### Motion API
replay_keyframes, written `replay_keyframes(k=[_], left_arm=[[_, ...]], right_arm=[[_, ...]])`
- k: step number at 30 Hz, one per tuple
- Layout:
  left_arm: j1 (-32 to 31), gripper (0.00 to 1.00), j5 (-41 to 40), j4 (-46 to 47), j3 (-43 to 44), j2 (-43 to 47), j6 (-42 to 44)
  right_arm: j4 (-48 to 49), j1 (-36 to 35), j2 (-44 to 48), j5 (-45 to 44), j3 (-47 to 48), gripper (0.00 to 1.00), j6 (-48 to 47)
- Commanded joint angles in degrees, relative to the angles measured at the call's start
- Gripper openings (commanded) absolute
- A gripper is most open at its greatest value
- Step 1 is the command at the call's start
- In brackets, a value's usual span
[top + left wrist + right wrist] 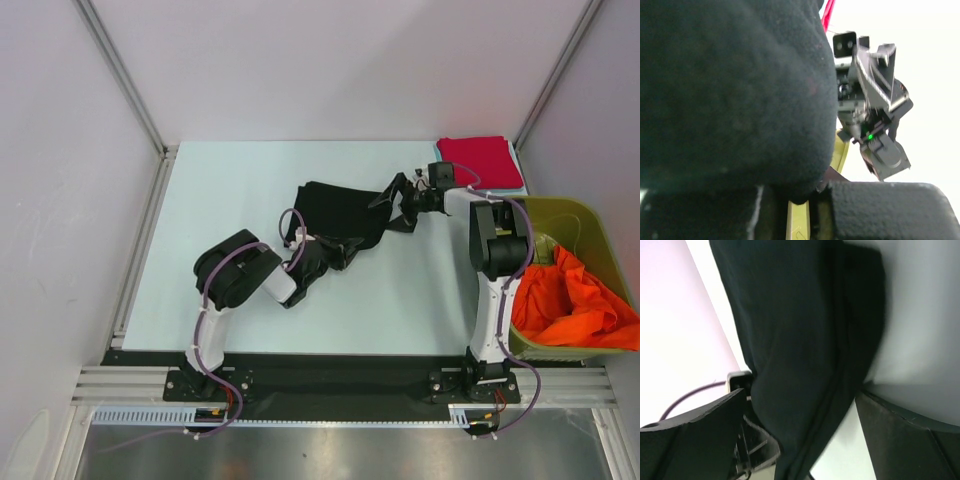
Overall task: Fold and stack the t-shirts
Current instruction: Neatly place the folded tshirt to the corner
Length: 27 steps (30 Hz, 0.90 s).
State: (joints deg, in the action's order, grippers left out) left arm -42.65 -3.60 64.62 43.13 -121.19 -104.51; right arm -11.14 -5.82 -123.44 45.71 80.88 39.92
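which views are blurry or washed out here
top external: sharp and evenly lit, though the black t-shirt shows little fold detail; left wrist: the cloth is close and soft, background blown out white; right wrist: shirt blurred, pale glare at left

Pale blue-grey table (250,300), matt, under soft and even light. Closed in by plain white walls (330,60) at the back and on both sides. Silver aluminium posts (120,75) slant up from the far corners, left and right. Along the left edge, a ribbed aluminium rail (140,250). At the near edge, a black base strip (340,365) across silver rails. Nearer still, a brushed steel surface (340,450) with a dull sheen.
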Motion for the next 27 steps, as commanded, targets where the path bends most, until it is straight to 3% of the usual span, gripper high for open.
replay_keyframes(k=[1,3,4,9,11,12,13,15,16,20,23,27], left_arm=[[0.2,0.0,2.19,9.65,-0.07,3.85,-0.17],[0.2,0.0,2.36,9.38,-0.16,4.29,-0.26],[0.2,0.0,2.45,9.3,-0.16,4.29,-0.43],[0.11,0.01,3.16,8.07,-0.94,5.17,0.18],[0.03,0.05,4.56,7.71,-1.12,5.7,0.8],[0.03,0.09,5.69,7.37,-1.47,5.96,1.06],[-0.06,0.14,6.66,6.75,-1.74,7.01,1.93],[0.03,0.4,9.9,1.85,-3.13,9.29,3.43],[0.29,0.44,10.79,-0.78,-3.93,10.69,5.44],[2.66,0.51,17.29,-16.86,-7.53,19.83,14.4],[5.03,0.51,21.34,-25.58,-10.77,26.93,23.71],[8.02,0.5,22.67,-37.18,-13.95,36.97,35.48]], right_arm=[[0.77,-0.59,-4.88,-4.93,3.31,0.97,0.07],[2.34,-0.5,-5.06,-6.68,3.14,0.87,0.51],[3.48,-0.42,-5.23,-7.3,3.14,0.73,0.77],[6.12,-0.41,-6.9,-8.27,5.16,0.54,1.83],[5.69,-0.42,-7.61,-8.97,7.53,0.28,-0.36],[4.64,-0.42,-7.52,-9.76,8.67,0.18,-2.29],[1.41,-0.85,-7.17,-12.64,9.81,0.14,-7.53],[-3.69,-1.73,-5.33,-17.47,14.03,0.1,-14.93],[-5.98,-2.43,-4.8,-21.5,15.43,0.08,-18.01],[-17.94,-2.44,-3.83,-26.72,21.68,0.0,-29.01],[-21.81,-2.52,-2.25,-27.26,23.53,0.0,-37.24],[-27.97,-1.91,0.55,-33.4,28.09,0.0,-41.57]])
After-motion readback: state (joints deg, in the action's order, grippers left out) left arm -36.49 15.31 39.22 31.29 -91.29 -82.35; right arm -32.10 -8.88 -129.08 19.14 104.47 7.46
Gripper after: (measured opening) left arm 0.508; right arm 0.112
